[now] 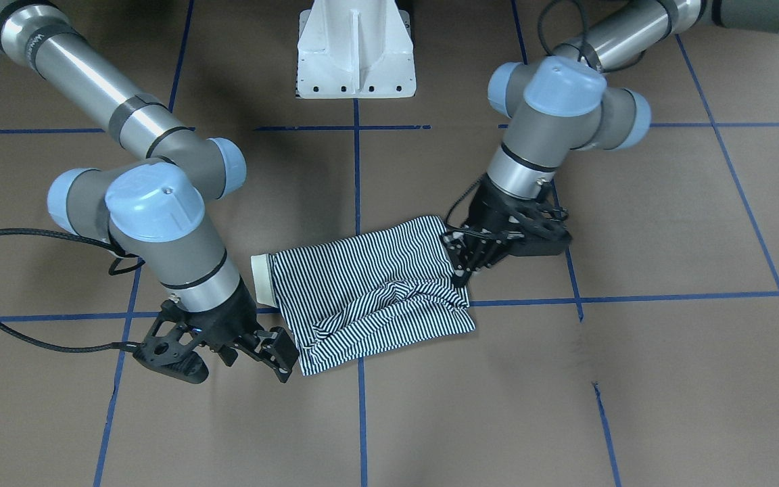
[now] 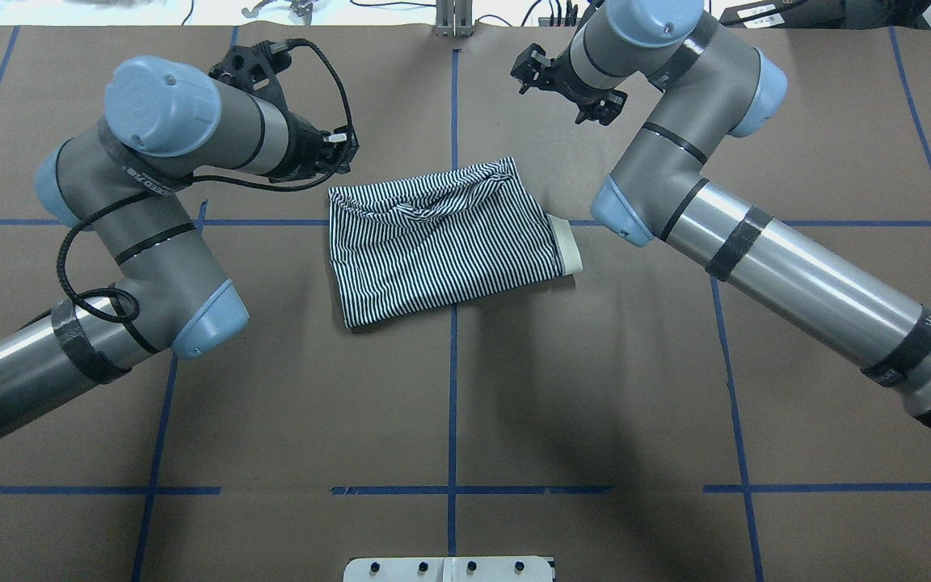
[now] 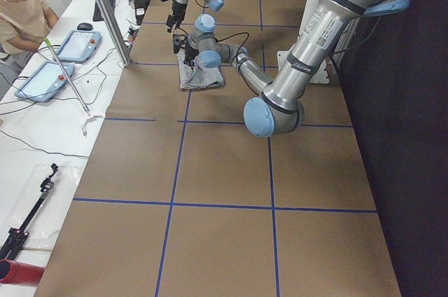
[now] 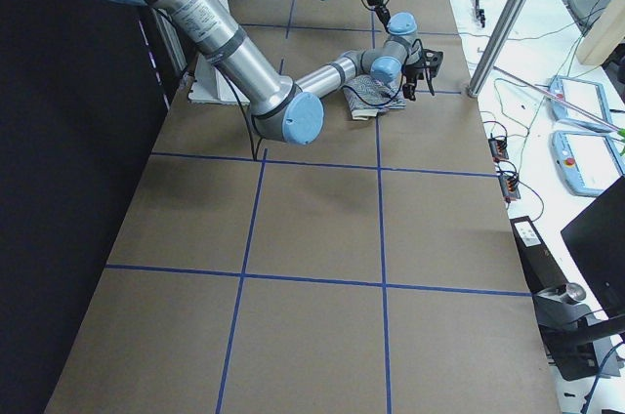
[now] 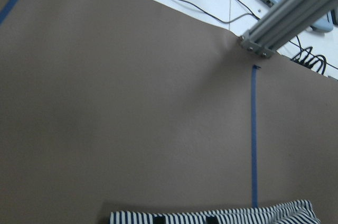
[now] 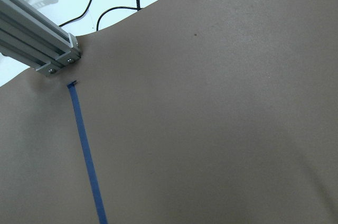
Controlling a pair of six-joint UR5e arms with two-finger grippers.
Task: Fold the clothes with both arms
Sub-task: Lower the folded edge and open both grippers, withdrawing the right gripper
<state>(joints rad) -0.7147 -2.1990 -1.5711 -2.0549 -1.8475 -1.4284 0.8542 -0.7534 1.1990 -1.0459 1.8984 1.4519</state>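
We see the striped polo shirt (image 2: 441, 250) lying folded into a compact rectangle in the middle of the table (image 2: 449, 404), its cream collar (image 2: 567, 247) toward the robot's right. The right gripper (image 2: 564, 87) hangs spread and empty near the collar end. The left gripper (image 1: 464, 267) sits at the opposite edge, empty, and we cannot tell how far it is closed; we judge each flanks one end to share a fold.

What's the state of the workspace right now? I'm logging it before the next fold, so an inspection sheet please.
Surface: brown table, blue tape grid.
Job's things: striped polo shirt folded into a bundle, wrinkled on top, cream collar poking out one end.
Clutter: nothing seen.
Grippers: left gripper at the shirt's edge, empty, how far closed unclear; right gripper open, off the shirt.
Cables: black cable loops off the left arm.
Surroundings: white pedestal; person at side bench.
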